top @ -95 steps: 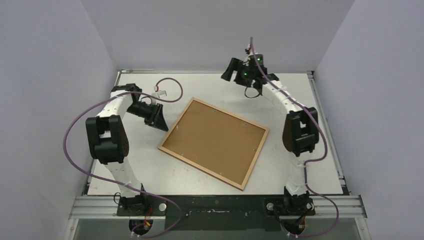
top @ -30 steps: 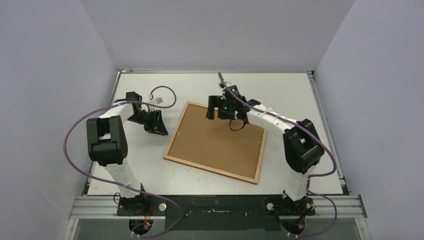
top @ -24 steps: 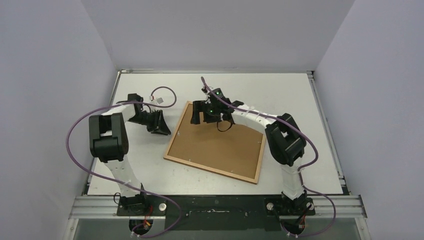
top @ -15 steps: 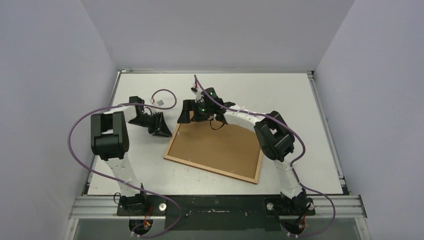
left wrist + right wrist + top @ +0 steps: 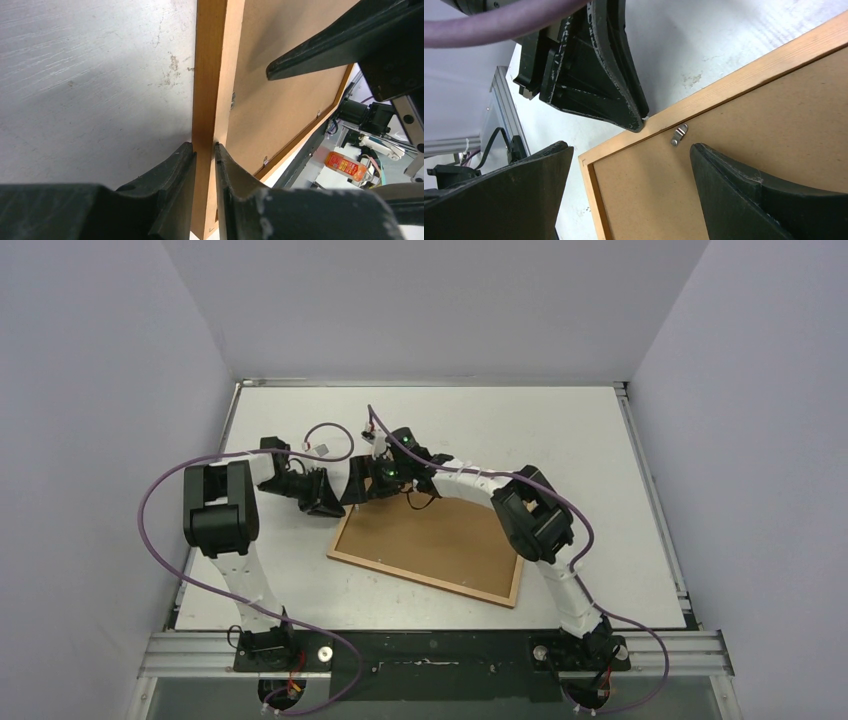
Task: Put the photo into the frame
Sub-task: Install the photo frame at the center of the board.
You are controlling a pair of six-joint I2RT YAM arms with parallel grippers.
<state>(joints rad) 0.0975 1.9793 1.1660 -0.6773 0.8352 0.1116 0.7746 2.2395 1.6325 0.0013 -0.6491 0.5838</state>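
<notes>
Left wrist: left hand (image 5: 204, 150) pinches the frame (image 5: 212, 75); right hand (image 5: 631, 150) spread wide.

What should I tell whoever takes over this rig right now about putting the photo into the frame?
Left pincer: shut on the frame rail near its front left corner.
Right pincer: open, poised over that corner by a metal clip.
Frame lies back up on the table, backing board clipped in. Photo not in view.
Done: frame gripped.
Likely left: release clips, lift backing, insert photo, close up.
</notes>
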